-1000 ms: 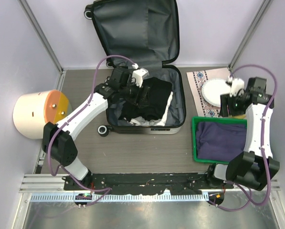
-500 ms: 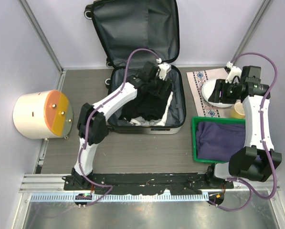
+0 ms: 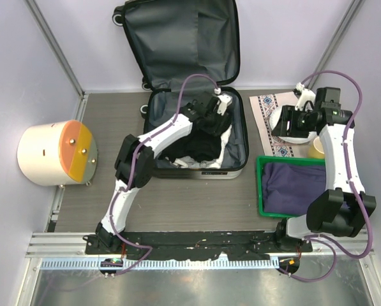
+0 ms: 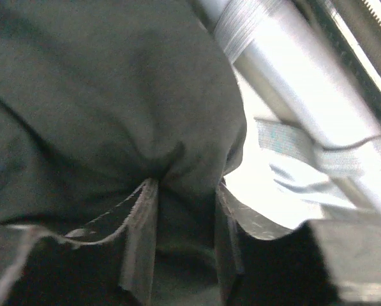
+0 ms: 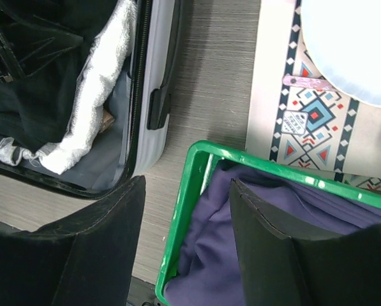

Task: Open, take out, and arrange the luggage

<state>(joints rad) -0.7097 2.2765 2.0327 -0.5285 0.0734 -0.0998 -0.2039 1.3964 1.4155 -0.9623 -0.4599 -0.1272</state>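
Observation:
The luggage (image 3: 240, 137) lies open at the middle of the table, its lid (image 3: 180, 38) propped against the back wall, dark grey lining showing. Black clothes (image 3: 200, 143) and a white cloth (image 3: 223, 145) lie in its base. My left gripper (image 3: 210, 116) reaches into the far part of the base and is closing on a fold of the black garment (image 4: 113, 95). My right gripper (image 3: 281, 125) is open and empty, hovering between the luggage's right rim (image 5: 153, 70) and the green tray (image 5: 191, 191).
The green tray (image 3: 260, 185) at the right holds a purple cloth (image 3: 298, 188). A patterned mat (image 3: 267, 131) carries a white plate (image 3: 291, 124); a yellow cup (image 3: 316, 148) stands beside it. A cream bin with an orange lid (image 3: 53, 152) lies at the left.
My left gripper has moved right and down within the luggage and is closing on the black garment. My right gripper has moved left, over the plate and mat.

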